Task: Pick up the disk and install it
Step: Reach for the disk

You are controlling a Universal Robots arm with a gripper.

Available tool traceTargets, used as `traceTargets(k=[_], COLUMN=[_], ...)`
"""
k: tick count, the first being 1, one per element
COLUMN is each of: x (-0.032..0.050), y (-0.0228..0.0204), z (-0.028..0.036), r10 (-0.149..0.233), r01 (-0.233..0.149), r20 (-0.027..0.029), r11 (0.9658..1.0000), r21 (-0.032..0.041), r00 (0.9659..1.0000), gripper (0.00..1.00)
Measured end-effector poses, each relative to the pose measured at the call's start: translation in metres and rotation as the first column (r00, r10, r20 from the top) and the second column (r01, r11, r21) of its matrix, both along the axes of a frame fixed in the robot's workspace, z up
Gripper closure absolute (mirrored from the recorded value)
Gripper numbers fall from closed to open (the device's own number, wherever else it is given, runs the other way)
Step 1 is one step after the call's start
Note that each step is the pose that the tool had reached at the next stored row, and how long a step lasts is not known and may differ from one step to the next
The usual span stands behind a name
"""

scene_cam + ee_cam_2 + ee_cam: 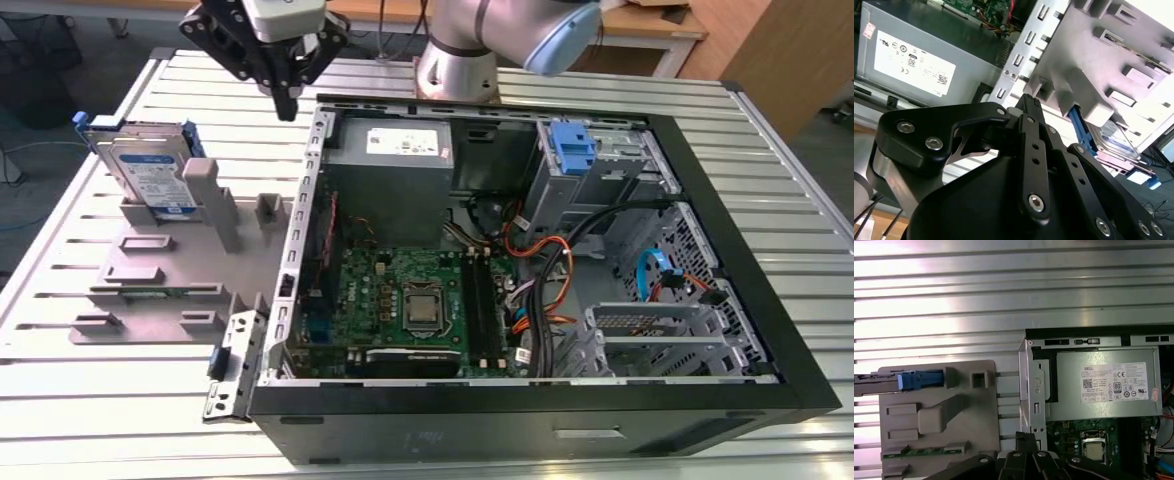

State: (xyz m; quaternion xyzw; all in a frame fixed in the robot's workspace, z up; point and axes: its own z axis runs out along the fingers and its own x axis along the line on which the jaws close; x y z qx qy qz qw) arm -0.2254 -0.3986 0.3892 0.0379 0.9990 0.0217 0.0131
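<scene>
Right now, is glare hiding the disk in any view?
Exterior view: disk evenly lit, no glare. First wrist view: bright bands streak the table, but the disk is readable. Second wrist view: the grey fixture is washed out white; the disk beside it is shaded.

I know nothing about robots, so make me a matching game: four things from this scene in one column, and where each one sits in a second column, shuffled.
Things
1. disk
2. gripper
3. power-supply box
4. green circuit board

Places
A. flat on the floor of the open computer case
B. standing on edge in the grey holder, outside the case
C. in the air over the table, beside the case, fingers shut, holding nothing
D. in a corner of the case, white sticker facing up

Pairs: 1-B, 2-C, 3-D, 4-A
</scene>
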Motion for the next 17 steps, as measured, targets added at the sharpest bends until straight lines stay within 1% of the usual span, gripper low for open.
traceTargets(k=[17], x=[-0.0406], y=[0.0001], z=[-0.0023], r10=[0.0], r01=[0.0], r20=[0.0], r11=[1.0], r21=[-0.0001], r00=[1.0], gripper=[0.89])
